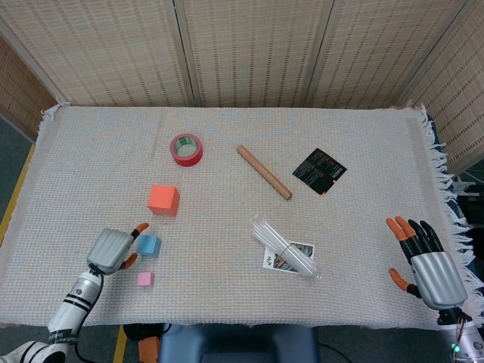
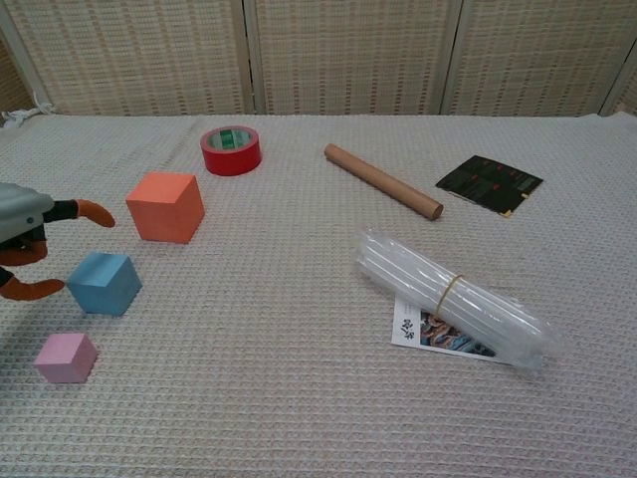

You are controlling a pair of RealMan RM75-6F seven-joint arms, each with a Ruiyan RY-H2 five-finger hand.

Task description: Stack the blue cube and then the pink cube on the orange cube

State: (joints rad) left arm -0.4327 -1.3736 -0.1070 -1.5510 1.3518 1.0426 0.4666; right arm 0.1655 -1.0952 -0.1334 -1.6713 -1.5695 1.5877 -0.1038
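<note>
The orange cube (image 1: 163,200) (image 2: 165,206) stands left of the table's middle. Nearer the front edge sits the smaller blue cube (image 1: 148,245) (image 2: 104,283), and nearer still the little pink cube (image 1: 144,279) (image 2: 66,358). My left hand (image 1: 113,249) (image 2: 30,247) hovers just left of the blue cube, open, its orange-tipped fingers spread toward the cube without touching it. My right hand (image 1: 427,265) rests open at the front right edge, far from the cubes and holding nothing.
A red tape roll (image 1: 186,149) lies behind the orange cube. A cardboard tube (image 1: 264,172), a black packet (image 1: 319,171) and a clear bundle of plastic sticks on a card (image 1: 286,248) occupy the middle and right of the woven cloth (image 1: 227,128).
</note>
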